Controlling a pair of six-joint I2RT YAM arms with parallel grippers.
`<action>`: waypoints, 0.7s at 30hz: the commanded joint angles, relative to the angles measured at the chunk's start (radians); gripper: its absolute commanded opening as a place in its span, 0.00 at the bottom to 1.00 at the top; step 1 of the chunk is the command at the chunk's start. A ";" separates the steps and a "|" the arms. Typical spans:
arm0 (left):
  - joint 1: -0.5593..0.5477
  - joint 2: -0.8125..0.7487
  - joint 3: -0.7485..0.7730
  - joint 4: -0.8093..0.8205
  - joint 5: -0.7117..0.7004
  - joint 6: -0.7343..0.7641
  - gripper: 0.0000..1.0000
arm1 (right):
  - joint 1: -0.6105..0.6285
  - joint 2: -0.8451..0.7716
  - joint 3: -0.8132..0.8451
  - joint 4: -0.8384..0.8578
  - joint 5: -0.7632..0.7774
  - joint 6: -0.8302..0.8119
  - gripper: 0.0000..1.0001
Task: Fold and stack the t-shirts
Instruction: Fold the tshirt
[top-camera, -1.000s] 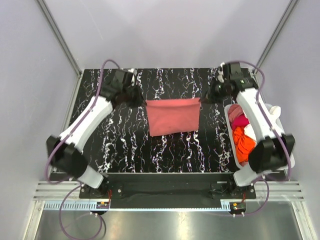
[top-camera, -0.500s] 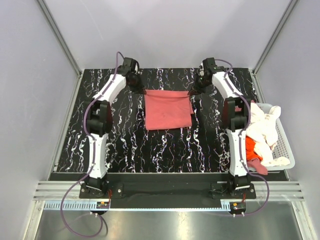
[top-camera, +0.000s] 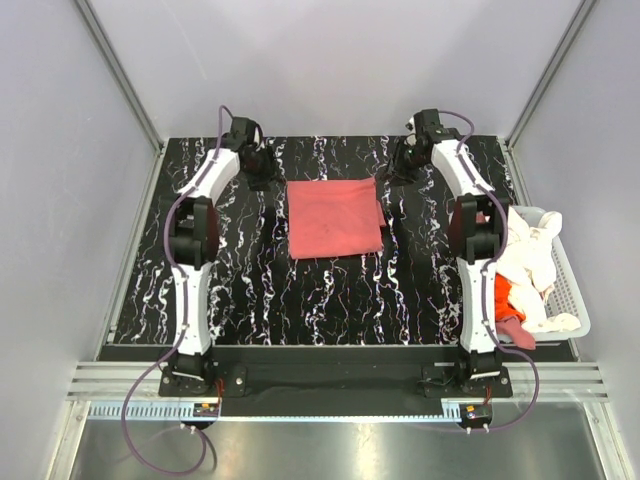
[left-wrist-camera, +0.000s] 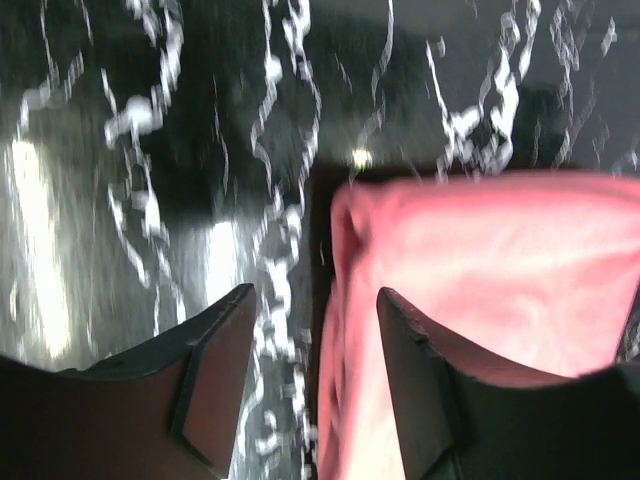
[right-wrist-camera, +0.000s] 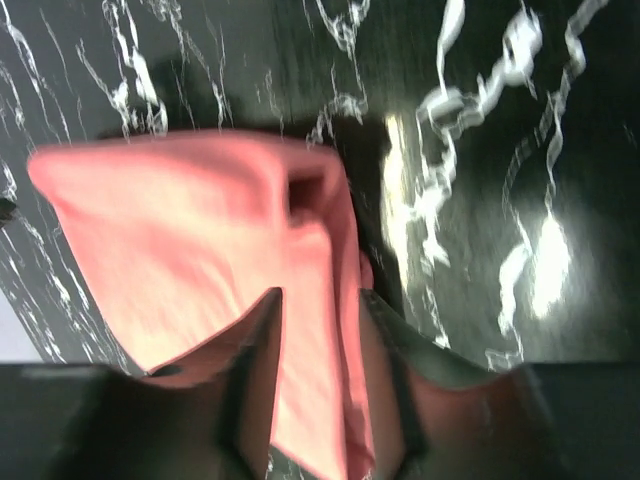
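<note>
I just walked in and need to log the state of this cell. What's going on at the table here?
Two robot arms are folding shirts. A pink shirt lies folded into a flat rectangle on the black table. Both arms reach to its far corners; the left tool and right tool are open, holding nothing. In the white basket on the right, more shirts, cream and orange, wait in a pile.
</note>
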 joint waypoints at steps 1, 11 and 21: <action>-0.032 -0.183 -0.126 0.074 0.038 0.030 0.54 | -0.003 -0.179 -0.121 0.023 0.017 -0.043 0.38; -0.035 -0.055 -0.104 0.132 0.167 0.060 0.38 | -0.003 -0.230 -0.381 0.143 0.042 -0.067 0.40; -0.023 0.082 -0.030 0.137 0.181 0.045 0.41 | -0.004 -0.156 -0.436 0.195 -0.107 -0.136 0.42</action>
